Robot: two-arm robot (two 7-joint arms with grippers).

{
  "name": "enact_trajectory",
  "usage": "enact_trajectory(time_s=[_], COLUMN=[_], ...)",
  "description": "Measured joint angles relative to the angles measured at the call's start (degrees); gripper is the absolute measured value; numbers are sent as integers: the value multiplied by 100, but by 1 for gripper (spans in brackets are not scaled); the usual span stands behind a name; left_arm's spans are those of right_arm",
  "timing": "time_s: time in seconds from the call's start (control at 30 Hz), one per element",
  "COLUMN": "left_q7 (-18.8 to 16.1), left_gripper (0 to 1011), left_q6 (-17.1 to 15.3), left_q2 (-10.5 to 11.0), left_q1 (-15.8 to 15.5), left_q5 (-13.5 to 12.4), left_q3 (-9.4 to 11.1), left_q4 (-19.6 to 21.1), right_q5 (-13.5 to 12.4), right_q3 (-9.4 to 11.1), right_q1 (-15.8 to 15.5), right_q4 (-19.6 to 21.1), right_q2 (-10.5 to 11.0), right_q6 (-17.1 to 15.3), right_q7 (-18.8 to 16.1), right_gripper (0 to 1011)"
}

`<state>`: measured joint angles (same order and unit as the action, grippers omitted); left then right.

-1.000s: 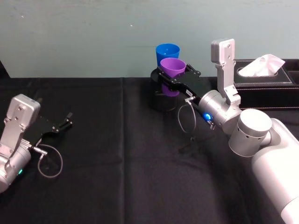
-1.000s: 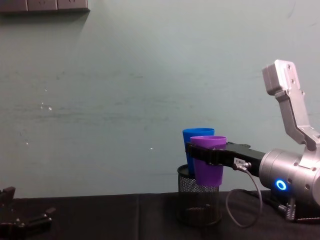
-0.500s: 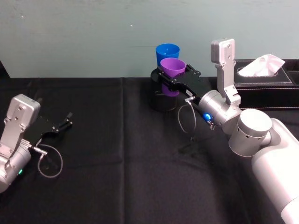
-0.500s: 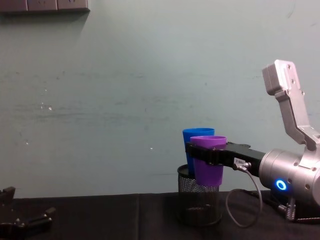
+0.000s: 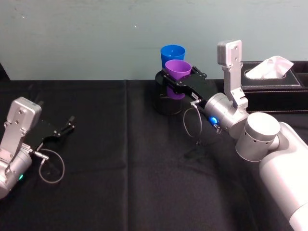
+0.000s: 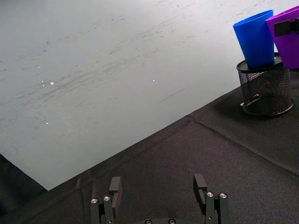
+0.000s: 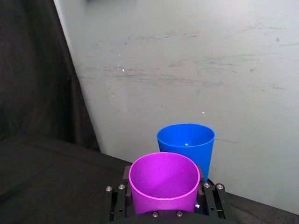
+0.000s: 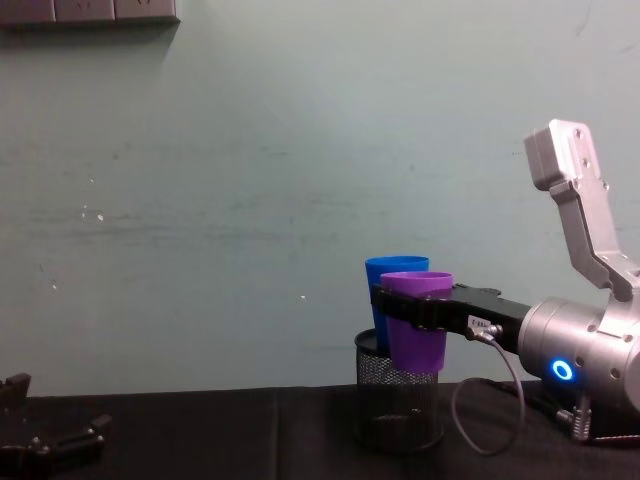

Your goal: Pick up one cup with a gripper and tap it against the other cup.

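Holding confirmed: purple cup (image 8: 417,345) is clamped by right end effector (image 5: 178,79), raised just beside blue cup (image 5: 173,52), which is seated on mesh holder (image 8: 398,415). Left end effector (image 6: 157,186) is parked released at bench (image 5: 120,183) left.

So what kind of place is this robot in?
Probably a robot test lab, not a home: a black-draped table, a bare pale wall, and the right gripper holding a purple cup near a blue cup.
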<state>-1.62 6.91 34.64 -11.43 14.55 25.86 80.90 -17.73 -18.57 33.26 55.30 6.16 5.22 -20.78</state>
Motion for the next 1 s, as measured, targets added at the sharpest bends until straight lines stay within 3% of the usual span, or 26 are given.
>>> enact_trajectory(time_s=[1.0], left_q7=[0], left_gripper=[1000], left_q6=[0], left_q2=[0], left_q1=[0], left_q5=[0], left_q3=[0], left_q4=[0], right_q5=[0], right_q3=[0], right_q1=[0], right_q4=[0], right_q2=[0], right_q6=[0], right_q7=[0], right_gripper=[743])
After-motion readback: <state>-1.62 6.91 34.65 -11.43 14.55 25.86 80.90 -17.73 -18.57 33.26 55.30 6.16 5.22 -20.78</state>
